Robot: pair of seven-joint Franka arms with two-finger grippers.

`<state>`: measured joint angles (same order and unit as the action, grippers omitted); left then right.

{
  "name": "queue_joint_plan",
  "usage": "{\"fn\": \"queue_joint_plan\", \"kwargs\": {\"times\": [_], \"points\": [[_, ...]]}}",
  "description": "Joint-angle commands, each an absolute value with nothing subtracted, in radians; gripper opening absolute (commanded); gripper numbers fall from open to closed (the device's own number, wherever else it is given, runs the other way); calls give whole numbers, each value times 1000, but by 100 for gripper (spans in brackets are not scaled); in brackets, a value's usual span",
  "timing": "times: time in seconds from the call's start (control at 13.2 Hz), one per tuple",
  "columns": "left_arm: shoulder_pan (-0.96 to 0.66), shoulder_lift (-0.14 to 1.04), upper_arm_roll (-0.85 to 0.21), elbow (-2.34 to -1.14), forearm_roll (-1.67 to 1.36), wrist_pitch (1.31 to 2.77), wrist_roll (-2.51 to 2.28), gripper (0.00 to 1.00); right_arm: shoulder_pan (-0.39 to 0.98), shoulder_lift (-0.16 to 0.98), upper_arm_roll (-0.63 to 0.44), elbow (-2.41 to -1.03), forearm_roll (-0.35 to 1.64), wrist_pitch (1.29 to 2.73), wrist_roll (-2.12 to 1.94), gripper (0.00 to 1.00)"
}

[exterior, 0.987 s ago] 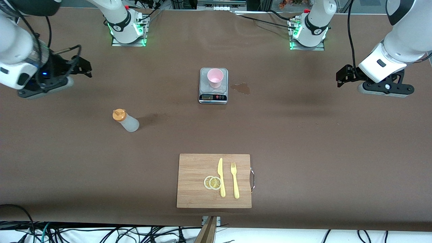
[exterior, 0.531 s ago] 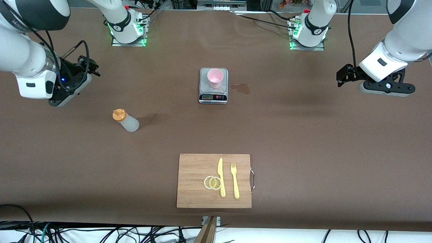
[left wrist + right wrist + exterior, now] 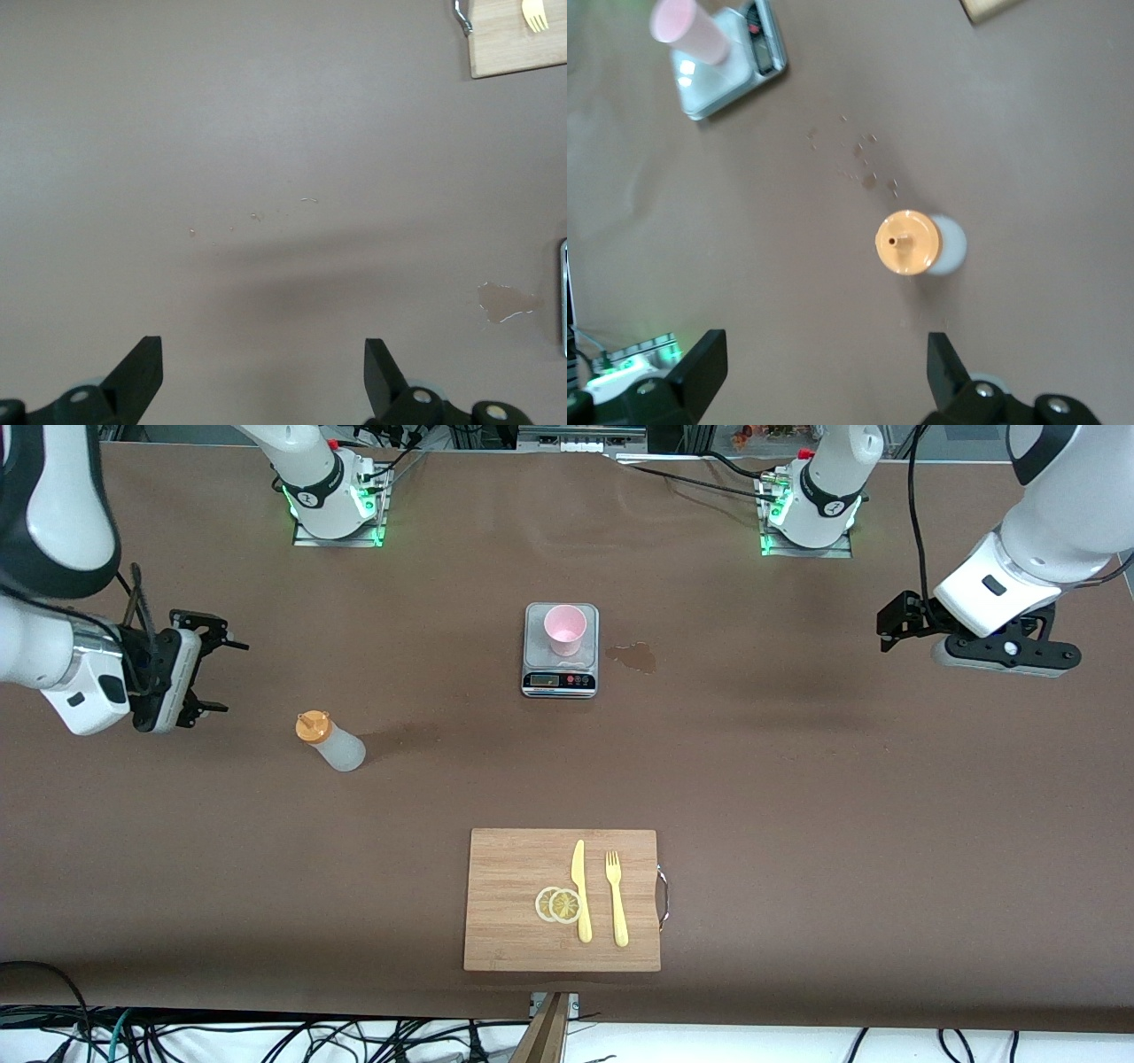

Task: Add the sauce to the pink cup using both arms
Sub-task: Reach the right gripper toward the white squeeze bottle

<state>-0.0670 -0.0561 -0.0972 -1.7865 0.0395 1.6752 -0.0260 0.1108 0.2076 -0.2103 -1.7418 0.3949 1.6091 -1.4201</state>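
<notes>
- Since a second ago the right gripper (image 3: 215, 664) has swung round and dropped nearer the sauce (image 3: 330, 742); its wrist now points across the table, not down toward the right arm's end.
- Right gripper: jaws spread wide, holding nothing, in the air over bare table (image 3: 797, 779) toward the right arm's end. In the right wrist view both fingers (image 3: 700, 363) frame the table with the sauce's orange cap (image 3: 908, 242) between and ahead of them, well apart from either.
- Left gripper (image 3: 893, 622): barely shifted, jaws also released and empty, hanging over bare table at the left arm's end. The left wrist view shows its fingers (image 3: 142, 365) over plain brown surface; this arm waits.
- Sauce: stands upright on the table, near the right gripper but untouched, nearer the front camera than the scale (image 3: 560, 651).
- Pink cup (image 3: 564, 630): upright on the scale's plate, mid-table, well apart from both grippers.
- Stain (image 3: 633, 657): a small wet patch just beside the scale, toward the left arm's end.
- Board (image 3: 514, 903): wooden, nearest the front camera, carrying a yellow knife (image 3: 580, 890), a yellow fork (image 3: 616, 897) and two lemon slices (image 3: 558, 904) touching the knife.
</notes>
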Motion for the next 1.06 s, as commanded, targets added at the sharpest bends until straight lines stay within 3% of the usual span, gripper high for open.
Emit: {"fn": "queue_joint_plan", "kwargs": {"times": [0.0,0.38,0.99], "points": [[-63,-63,-97,-1776,29,1658,-23,100,23,280,-201,-1776,536,1631,-1712,100],[-57,-61,-94,-1776,23,1670,-15,100,-48,517,-201,-1770,825,1621,-2230,100],[-60,-61,-100,-1766,23,1661,-21,100,-117,679,-201,-1756,1028,1525,-2568,100]]}}
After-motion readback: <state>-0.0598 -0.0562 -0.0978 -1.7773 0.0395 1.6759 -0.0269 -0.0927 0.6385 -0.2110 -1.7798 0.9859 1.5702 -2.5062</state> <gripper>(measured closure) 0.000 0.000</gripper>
